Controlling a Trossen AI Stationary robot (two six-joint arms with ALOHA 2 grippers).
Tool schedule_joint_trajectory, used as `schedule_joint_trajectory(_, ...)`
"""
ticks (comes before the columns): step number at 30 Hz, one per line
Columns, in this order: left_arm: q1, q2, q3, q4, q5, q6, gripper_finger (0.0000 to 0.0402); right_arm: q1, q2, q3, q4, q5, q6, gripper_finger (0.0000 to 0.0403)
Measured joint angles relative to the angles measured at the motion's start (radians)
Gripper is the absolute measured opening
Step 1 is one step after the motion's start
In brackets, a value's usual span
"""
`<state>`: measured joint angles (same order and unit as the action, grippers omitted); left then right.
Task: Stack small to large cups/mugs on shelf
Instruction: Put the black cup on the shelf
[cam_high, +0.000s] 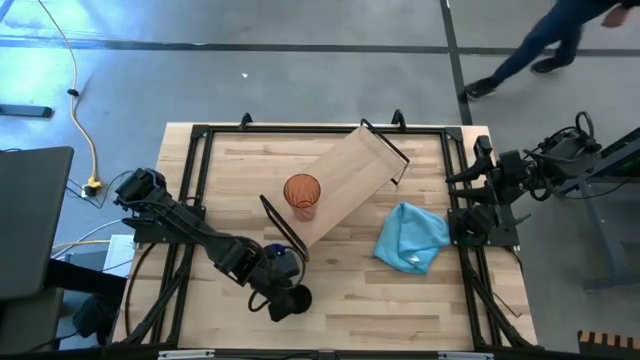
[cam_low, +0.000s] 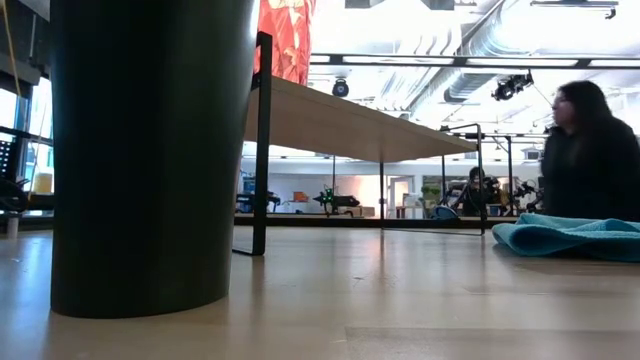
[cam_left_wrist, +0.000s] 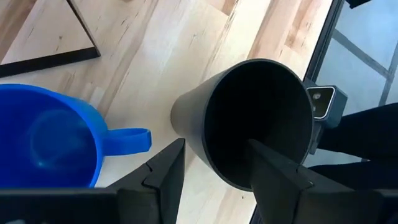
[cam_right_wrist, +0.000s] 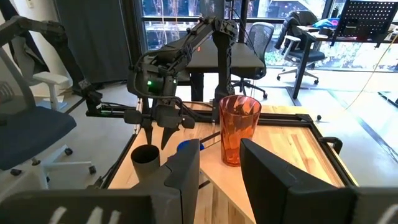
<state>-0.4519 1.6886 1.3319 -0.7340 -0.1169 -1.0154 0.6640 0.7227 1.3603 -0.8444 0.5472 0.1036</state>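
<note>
two fingers of my left gripper (cam_left_wrist: 214, 171) open, straddling near rim of black cup (cam_left_wrist: 255, 121), nothing gripped. cup upright on table, directly below me, blue mug (cam_left_wrist: 46, 146) just beside. tumbler (cam_high: 302, 195) on shelf (cam_high: 340, 185). right gripper (cam_right_wrist: 217, 171) far, parked, part open, empty.

Wooden table (cam_high: 350, 310), shelf (cam_high: 340, 185) bearing orange tumbler (cam_high: 301, 194), black cup (cam_high: 291, 301), blue mug (cam_high: 281, 262), blue cloth (cam_high: 412, 238)

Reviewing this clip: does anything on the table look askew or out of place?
The shelf lies diagonally across the table rather than square to its edges, and a light blue cloth sits crumpled beside it. The cups stand upright; nothing looks spilled.
</note>
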Motion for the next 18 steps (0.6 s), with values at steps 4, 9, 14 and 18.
schedule_joint_trajectory(4, 0.000, 0.000, 0.000, 0.001, 0.000, -0.012, 0.0156, 0.000, 0.000, 0.000, -0.003, 0.000, 0.000, 0.0106)
schedule_joint_trajectory(9, 0.000, 0.000, 0.000, 0.019, -0.006, -0.014, 0.0156, 0.000, 0.000, 0.000, -0.006, 0.000, 0.000, 0.0106)
schedule_joint_trajectory(14, 0.000, 0.001, 0.000, 0.028, -0.007, -0.014, 0.0156, 0.000, 0.000, 0.000, -0.006, 0.000, 0.001, 0.0106)
schedule_joint_trajectory(18, 0.000, 0.017, 0.000, 0.033, -0.005, -0.014, 0.0152, 0.000, 0.000, 0.000, -0.006, 0.000, 0.005, 0.0106)
